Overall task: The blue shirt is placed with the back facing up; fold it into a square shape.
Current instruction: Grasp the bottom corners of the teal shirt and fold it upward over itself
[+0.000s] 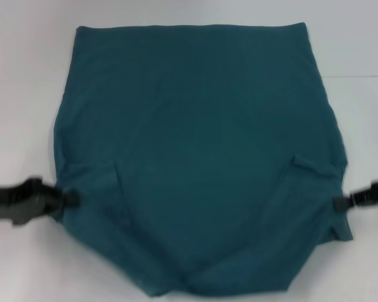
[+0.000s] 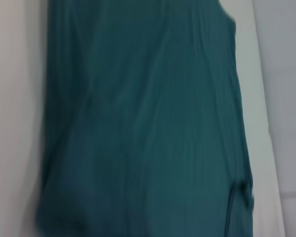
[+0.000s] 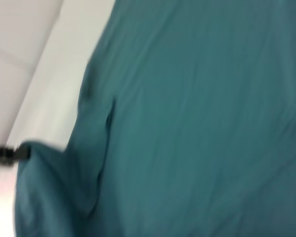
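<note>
- A plain white table (image 1: 25, 75) is filling the background, and a faint seam is running across it on the far right.
- The blue shirt (image 1: 201, 145) is lying with its far part on the middle of this table and its near end held up by the grippers, plain side up, with its straight hem at the far edge and its sleeves already turned inward near the robot.
- The left gripper (image 1: 66, 200) is touching the shirt's left edge at the sleeve fold; its fingers are looking pinched together on the cloth there, though the tips are partly hidden.
- The right gripper (image 1: 341, 203) is meeting the right edge at the same height, and its tips are also seeming to be closed on the fabric edge.
- To do this step well, I am judging that both arms should be lifting and carrying their edges at an equal pace, keeping the cloth lightly stretched between them.
- One side moving faster is likely to be making a crooked crease.
</note>
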You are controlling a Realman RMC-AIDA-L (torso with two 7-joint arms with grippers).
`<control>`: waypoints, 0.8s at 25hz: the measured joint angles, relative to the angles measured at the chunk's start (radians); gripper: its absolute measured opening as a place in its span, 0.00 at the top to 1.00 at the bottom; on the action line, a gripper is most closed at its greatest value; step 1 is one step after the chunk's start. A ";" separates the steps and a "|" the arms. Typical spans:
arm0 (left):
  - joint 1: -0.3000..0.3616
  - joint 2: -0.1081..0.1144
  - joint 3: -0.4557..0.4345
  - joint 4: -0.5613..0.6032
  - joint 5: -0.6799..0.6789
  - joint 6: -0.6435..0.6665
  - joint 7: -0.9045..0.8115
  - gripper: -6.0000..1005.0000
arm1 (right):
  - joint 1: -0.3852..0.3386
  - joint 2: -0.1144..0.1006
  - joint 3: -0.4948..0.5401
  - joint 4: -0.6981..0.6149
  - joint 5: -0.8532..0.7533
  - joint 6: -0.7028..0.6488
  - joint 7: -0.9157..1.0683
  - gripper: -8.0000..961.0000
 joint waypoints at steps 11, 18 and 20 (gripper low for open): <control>-0.199 0.006 0.010 -0.136 -0.013 -0.427 -0.088 0.98 | 0.063 0.026 0.001 0.010 0.093 0.406 0.065 0.92; -0.259 -0.032 0.038 -0.194 -0.024 -0.693 -0.077 0.97 | 0.110 0.082 -0.082 0.017 0.090 0.660 0.072 0.92; -0.264 -0.037 0.060 -0.194 -0.024 -0.735 -0.078 0.97 | 0.126 0.091 -0.113 0.018 0.090 0.718 0.081 0.92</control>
